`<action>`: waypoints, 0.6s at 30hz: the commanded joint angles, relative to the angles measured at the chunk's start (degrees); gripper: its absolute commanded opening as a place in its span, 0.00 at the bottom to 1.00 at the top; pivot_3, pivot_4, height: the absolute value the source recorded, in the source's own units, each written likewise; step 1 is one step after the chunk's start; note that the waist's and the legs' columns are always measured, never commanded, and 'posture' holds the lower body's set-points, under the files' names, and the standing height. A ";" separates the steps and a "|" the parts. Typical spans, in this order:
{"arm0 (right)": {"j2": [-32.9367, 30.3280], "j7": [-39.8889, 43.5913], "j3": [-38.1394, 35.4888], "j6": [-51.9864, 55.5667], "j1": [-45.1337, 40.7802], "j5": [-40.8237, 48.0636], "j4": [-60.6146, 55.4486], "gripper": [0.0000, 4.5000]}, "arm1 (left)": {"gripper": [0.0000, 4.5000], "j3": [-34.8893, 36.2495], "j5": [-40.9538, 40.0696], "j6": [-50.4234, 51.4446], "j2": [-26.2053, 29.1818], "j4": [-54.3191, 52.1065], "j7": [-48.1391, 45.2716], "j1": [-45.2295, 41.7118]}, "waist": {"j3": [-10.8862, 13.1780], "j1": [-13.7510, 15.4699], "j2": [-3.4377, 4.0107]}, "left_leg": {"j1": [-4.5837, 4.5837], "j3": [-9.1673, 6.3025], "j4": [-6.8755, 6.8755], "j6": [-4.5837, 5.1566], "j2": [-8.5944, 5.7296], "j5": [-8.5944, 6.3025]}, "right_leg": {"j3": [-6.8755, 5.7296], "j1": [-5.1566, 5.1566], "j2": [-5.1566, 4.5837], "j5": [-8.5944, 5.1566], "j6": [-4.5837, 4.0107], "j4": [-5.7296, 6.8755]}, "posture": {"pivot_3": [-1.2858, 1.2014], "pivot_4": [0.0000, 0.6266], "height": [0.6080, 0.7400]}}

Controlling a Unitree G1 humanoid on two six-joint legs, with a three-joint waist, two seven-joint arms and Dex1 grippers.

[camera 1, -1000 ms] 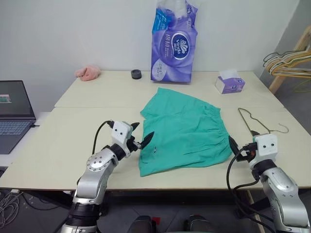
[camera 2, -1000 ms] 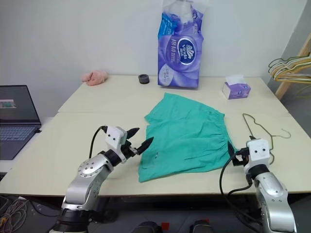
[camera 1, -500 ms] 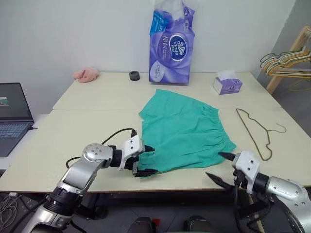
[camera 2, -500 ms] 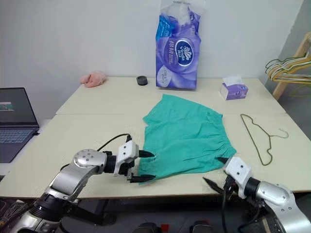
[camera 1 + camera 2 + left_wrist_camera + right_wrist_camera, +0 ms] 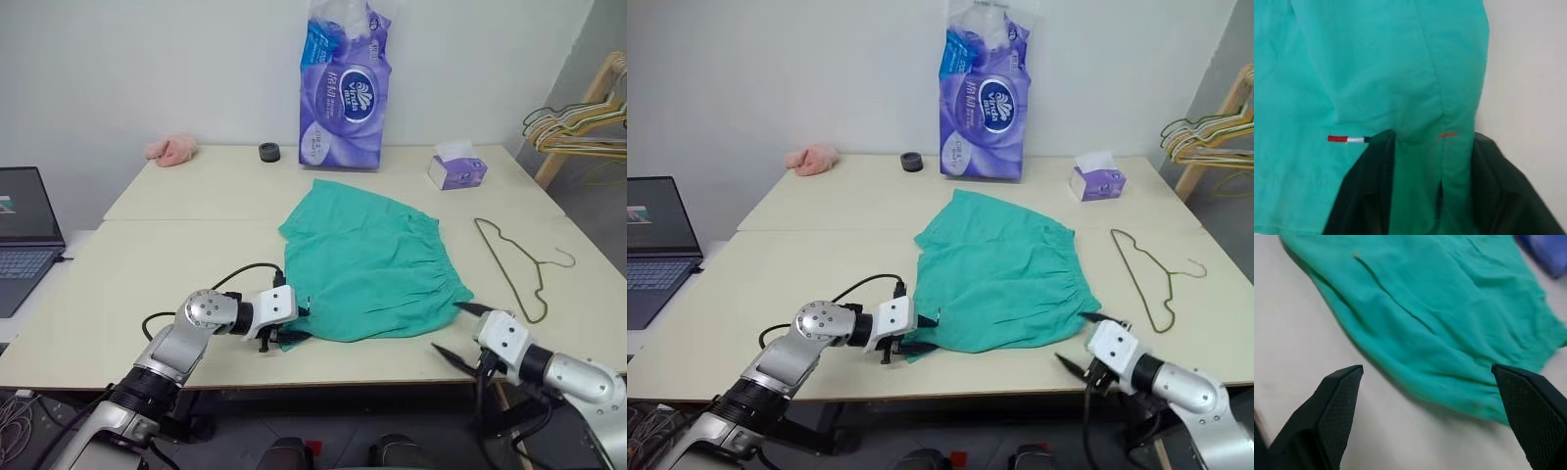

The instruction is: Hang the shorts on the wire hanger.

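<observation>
The left gripper (image 5: 292, 325) lies low over the table (image 5: 147, 255) near its front edge, forearm angled in from the left and bent at the elbow, a black cable looping over the wrist. Its two black fingers (image 5: 1371, 186) are pinching a fold of the shorts (image 5: 367, 259) at the front left corner of the cloth; in the left wrist view the teal fabric bunches into a ridge between them, with a small red-and-white stitched tab just beside one finger.

The right gripper (image 5: 462, 330) hovers at the front edge of the table toward its right end, the silver forearm reaching in from the lower right and pointing toward the cloth. Its fingers (image 5: 1334, 406) are spread wide and hold nothing; they are matte black wedges with a fine dimpled texture, and they frame the gathered edge of the shorts without touching it.

The shorts lie flat in the middle of the table, thin teal-green woven cloth with soft creases, the puckered elastic waistband running along their right side.

The hanger (image 5: 514, 264) lies flat on the table near its right edge, apart from the shorts: a thin olive-gold wire bent into a narrow triangle, hook curling toward the right edge.

Along the back edge stand a tall purple plastic pack of tissue paper (image 5: 340, 93), a small purple tissue box (image 5: 457, 168), a short black ring-shaped thing (image 5: 268, 151) and a fluffy pink cloth (image 5: 171, 148). A laptop (image 5: 24, 230) sits open beyond the table's left edge, and a bunch of wire hangers (image 5: 568, 122) hangs on a wooden frame beyond the back right corner.
</observation>
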 commanded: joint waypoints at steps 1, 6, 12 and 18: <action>-4.89 -0.42 0.01 -12.29 -2.79 -7.09 6.77 1.00 | 0.14 1.23 0.09 -0.55 -0.37 -0.91 0.79 -0.60 | 0.03 -0.01 0.00 | 0.00 0.03 0.00 0.00 -0.01 0.00 | 0.00 0.00 0.00 0.00 0.00 0.00 | 0.50 0.05 1.00; -6.82 -1.87 5.92 -22.74 -11.02 -15.69 15.45 1.00 | 0.00 1.85 -0.48 -0.44 -0.91 -0.93 1.06 -1.04 | 0.07 -0.41 -0.06 | 0.02 0.02 -0.02 0.01 0.03 0.00 | 0.04 0.00 0.04 0.00 -0.02 0.02 | 0.50 0.05 1.00; -4.58 -6.41 12.00 -26.83 -22.05 -24.91 23.92 1.00 | 0.00 1.98 -0.74 -0.36 -1.12 -1.09 0.99 -1.21 | 0.08 -1.20 -0.07 | 0.01 -0.01 -0.02 0.01 0.02 -0.01 | 0.07 0.00 0.03 0.14 -0.25 0.05 | 0.50 0.04 1.00; -4.54 -7.05 16.28 -28.69 -29.96 -29.21 30.79 0.85 | 0.00 2.60 -0.93 -0.63 -0.37 -0.43 0.07 -1.70 | 0.08 -1.36 -0.07 | 0.02 -0.04 -0.01 0.01 -0.01 -0.01 | 0.06 0.02 0.02 0.17 -0.31 0.05 | 0.50 0.04 1.00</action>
